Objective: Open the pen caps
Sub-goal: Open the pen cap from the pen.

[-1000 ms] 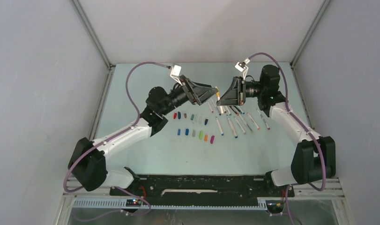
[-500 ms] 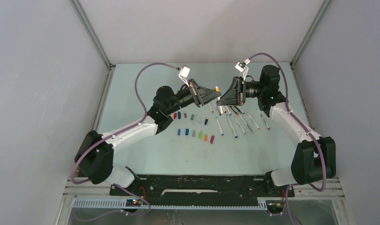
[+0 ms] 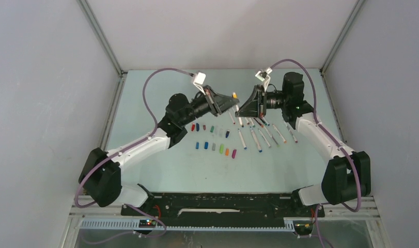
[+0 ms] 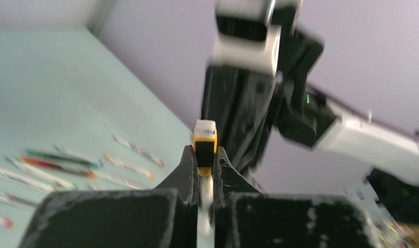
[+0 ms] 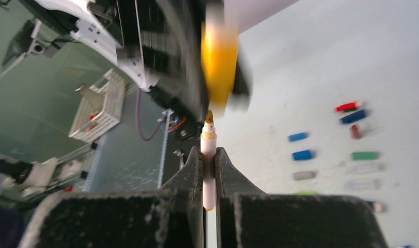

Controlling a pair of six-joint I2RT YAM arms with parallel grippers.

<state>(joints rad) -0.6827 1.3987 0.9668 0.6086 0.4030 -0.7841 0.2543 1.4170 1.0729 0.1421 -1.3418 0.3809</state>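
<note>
My left gripper (image 3: 231,97) (image 4: 203,153) is shut on a yellow pen cap (image 4: 204,146) (image 3: 234,95), held in the air above the table's far middle. Facing it, my right gripper (image 3: 239,110) (image 5: 208,153) is shut on a white pen barrel (image 5: 208,160). The pen's yellowish nib (image 5: 209,115) is bare. In the right wrist view the blurred yellow cap (image 5: 219,67) hangs just beyond the nib. Several loose pen caps (image 3: 214,147) lie in two rows on the table. Several white pens (image 3: 259,135) lie to their right.
The two grippers nearly touch nose to nose over the green table (image 3: 160,170). Grey walls (image 3: 42,103) close in the left, right and back. Blue caps (image 5: 301,155) and a red-ended piece (image 5: 346,107) lie below the right wrist; the loose pens (image 4: 57,161) show in the left wrist view.
My left gripper has closed on the yellow cap and drawn back to the left. The cap now stands off the pen's nib. My right gripper has shifted slightly left, still holding the barrel.
</note>
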